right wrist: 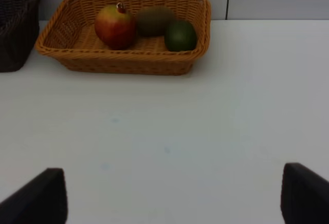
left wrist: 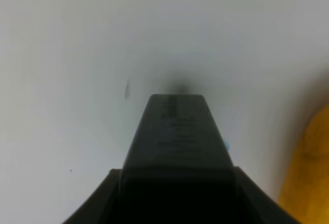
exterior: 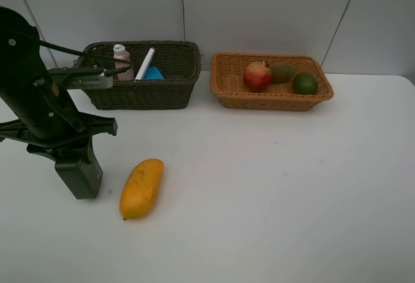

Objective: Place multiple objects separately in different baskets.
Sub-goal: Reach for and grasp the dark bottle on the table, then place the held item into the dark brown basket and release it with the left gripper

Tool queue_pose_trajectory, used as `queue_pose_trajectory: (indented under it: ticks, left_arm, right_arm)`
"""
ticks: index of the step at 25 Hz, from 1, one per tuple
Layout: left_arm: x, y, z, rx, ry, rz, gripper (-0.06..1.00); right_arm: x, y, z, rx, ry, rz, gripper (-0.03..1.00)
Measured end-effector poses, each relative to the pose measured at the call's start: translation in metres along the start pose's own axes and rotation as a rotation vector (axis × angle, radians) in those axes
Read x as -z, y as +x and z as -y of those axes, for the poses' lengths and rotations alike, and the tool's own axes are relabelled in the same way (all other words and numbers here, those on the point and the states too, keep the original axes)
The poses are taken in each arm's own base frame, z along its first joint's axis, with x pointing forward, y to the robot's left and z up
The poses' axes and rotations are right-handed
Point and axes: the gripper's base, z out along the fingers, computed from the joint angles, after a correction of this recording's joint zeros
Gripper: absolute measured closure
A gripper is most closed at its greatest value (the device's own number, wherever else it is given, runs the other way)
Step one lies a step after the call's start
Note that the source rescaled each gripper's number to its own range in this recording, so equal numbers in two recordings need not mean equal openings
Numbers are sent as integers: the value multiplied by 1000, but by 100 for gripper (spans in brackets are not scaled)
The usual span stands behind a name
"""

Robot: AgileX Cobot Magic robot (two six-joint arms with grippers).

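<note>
My left jaws (exterior: 79, 180), their state unclear to me, hover above the tabletop (exterior: 272, 185) just beside the yellow-orange mango (exterior: 141, 188), wide bare tabletop runs right below both baskets, and my right jaws (right wrist: 169, 198) gape empty.
</note>
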Motion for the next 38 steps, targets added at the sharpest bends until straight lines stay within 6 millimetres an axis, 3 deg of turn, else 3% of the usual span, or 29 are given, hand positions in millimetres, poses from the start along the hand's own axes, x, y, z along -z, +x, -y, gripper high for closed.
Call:
queue_pose_trajectory:
  ticks: [13,21,32,38]
  left_arm:
    - [62,-42,15,-52,29,91,57]
    - [99,-87,15,-69,47,204,57]
    - [88,-172,52,-136,57,297,57]
    - [64,-203,68,-170,70,346,57]
  right_arm:
    - [0,0,0,0,0,0,-3]
    - [0,0,0,0,0,0,-3]
    - [0,0,0,0,0,0,-3]
    - [0,0,0,0,0,0,-3]
